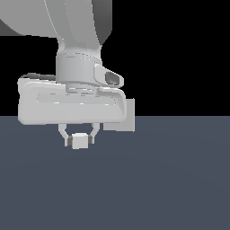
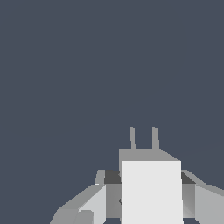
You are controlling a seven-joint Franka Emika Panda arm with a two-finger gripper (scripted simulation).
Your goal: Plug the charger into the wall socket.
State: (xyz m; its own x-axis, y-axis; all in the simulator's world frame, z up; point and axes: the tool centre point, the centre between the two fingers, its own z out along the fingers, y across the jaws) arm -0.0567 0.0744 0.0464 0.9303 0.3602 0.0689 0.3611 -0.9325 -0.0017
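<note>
Currently the gripper (image 1: 79, 136) is clamping the charger (image 1: 79, 141) between its fingertips, holding it clear above the dark floor (image 1: 170, 179). In the wrist view the charger (image 2: 151, 188) is showing two prongs pointing away from the camera. The wall socket (image 1: 127, 115) is standing upright at about 2 o'clock from the charger, partly hidden behind the hand.

Setting: simulated test scene, not a real room. Evidence: flat, featureless slate-blue floor (image 1: 170, 179); plain black backdrop (image 1: 179, 54) above a straight horizon; untextured, evenly shaded grey robot arm (image 1: 76, 27); blocky shapes without furniture, walls or fixtures of any kind.
</note>
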